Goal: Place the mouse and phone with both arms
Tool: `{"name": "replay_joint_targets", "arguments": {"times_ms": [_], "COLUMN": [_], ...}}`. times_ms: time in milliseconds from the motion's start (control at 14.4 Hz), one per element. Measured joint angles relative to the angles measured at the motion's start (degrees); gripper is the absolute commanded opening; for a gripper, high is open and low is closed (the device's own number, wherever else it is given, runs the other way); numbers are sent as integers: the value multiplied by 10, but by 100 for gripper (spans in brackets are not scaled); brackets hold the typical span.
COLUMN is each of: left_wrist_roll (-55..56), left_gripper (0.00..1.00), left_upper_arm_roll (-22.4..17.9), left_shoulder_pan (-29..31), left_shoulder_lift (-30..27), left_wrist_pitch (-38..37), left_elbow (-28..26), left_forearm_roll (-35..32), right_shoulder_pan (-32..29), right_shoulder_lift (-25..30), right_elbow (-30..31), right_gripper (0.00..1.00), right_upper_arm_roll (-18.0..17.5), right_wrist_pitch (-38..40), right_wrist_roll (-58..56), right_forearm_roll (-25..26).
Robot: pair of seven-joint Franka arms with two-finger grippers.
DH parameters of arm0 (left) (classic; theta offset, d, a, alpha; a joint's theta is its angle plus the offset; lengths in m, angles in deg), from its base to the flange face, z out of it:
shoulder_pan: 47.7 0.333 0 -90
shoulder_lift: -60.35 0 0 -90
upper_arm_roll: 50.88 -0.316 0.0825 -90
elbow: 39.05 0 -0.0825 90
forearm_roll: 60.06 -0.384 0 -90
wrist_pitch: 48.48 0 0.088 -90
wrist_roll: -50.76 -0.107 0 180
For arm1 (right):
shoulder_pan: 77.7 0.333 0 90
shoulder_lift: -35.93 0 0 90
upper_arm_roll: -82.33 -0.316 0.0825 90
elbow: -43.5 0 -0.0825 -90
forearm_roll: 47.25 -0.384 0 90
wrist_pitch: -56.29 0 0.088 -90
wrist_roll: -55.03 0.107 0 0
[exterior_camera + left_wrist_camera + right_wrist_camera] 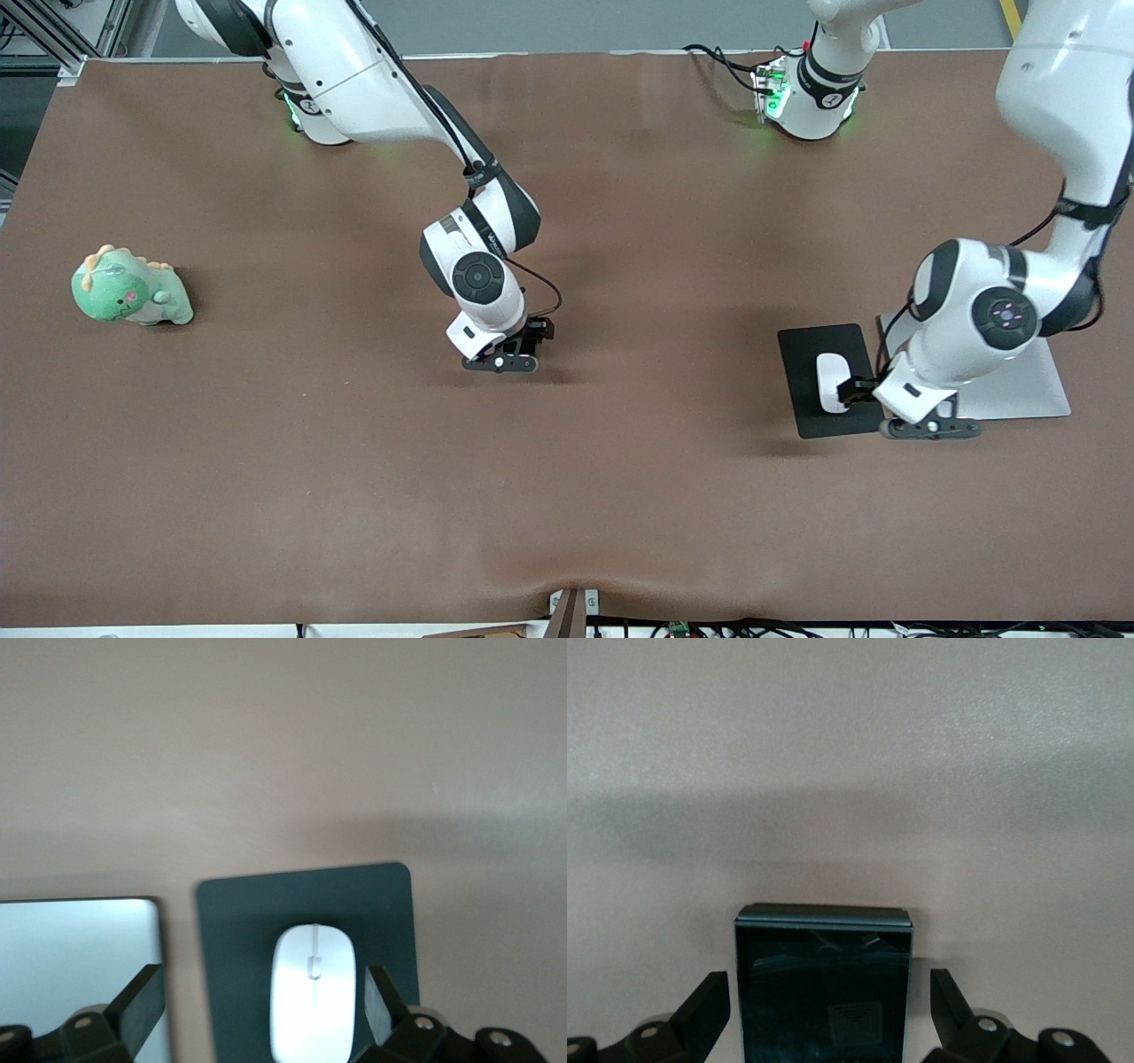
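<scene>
The phone (824,988) sat between the spread fingers of one hand and the mouse below the other, neither one pinched. The mouse lay on a dark pad (808,354) beside a silver laptop (1028,390), with the left hand (264,1003) well above it. The phone lay flat on the brown surface (620,496) near its middle, under the right hand (831,1003). Both looked light, stiff and glossy (so likely slippery); gripping across the long side edges seemed safest. A green plush dinosaur (131,288) sat toward the right arm's end.
</scene>
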Motion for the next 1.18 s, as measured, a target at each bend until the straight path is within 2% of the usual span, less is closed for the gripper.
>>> {"name": "replay_joint_targets", "arguments": {"times_ms": [139, 208, 278, 347, 417, 556, 694, 903, 1181], "left_wrist_roll": [0, 0, 0, 0, 0, 0, 0, -1, -21], "left_gripper": [100, 100, 100, 100, 100, 100, 100, 100, 100], "left_upper_arm_roll": [0, 0, 1, 3, 4, 5, 6, 12, 15], "left_shoulder_pan": [0, 0, 0, 0, 0, 0, 0, 0, -1], "left_shoulder_lift": [-38, -55, -71, -84, -95, -110, -129, -170, -219], "left_wrist_pitch": [-48, -83, -124, -165, -206, -280, -327, -371, -413], "left_elbow": [29, 47, 67, 88, 113, 158, 185, 195, 195], "left_forearm_roll": [0, 0, 5, 20, 44, 82, 91, 96, 124], "right_shoulder_pan": [1, 1, 2, 3, 4, 4, 4, -3, -40], "right_shoulder_lift": [-1, -1, -1, -1, 0, 0, 0, 6, 22], "right_elbow": [0, 0, 0, 0, 0, -1, -7, -26, -30], "right_gripper": [98, 58, 29, 5, 0, 0, 0, 0, 0], "right_upper_arm_roll": [0, 0, 0, 0, 0, 1, 5, 12, 17], "right_wrist_pitch": [-2, -2, -2, -2, -2, 0, 22, 68, 82], "right_wrist_roll": [8, 9, 10, 10, 10, 10, 10, 15, 25], "right_forearm_roll": [0, 0, 0, 1, 2, 3, 3, 3, 3]}}
